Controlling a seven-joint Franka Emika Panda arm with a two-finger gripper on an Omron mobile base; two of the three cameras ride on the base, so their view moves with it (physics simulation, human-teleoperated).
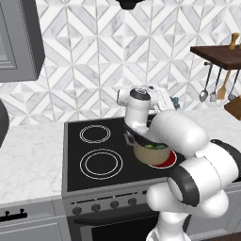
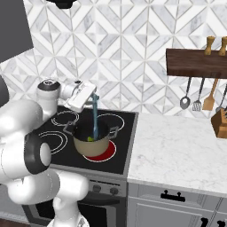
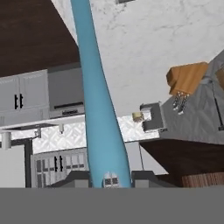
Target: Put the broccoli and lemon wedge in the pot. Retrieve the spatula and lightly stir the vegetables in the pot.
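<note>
Gripper: the gripper (image 2: 94,100) is clamped tight on the top of the spatula (image 2: 95,117); in the hand view its two dark tips squeeze the handle from both sides.
Spatula: long, thin and teal, it hangs down from the gripper into the pot (image 2: 92,142).
Pot: just below the gripper, round with tan sides, dark inside, and grey loop handles, sitting on a red glowing burner (image 2: 104,154).
Vegetables: a little yellow-green bit (image 2: 90,138) shows inside the pot near the spatula's low end; green bits (image 1: 153,146) show in the left base view.
Writing: I cannot see any words or labels.
Farther off: a wooden shelf (image 2: 195,63) with hanging ladles, away on the wall.
</note>
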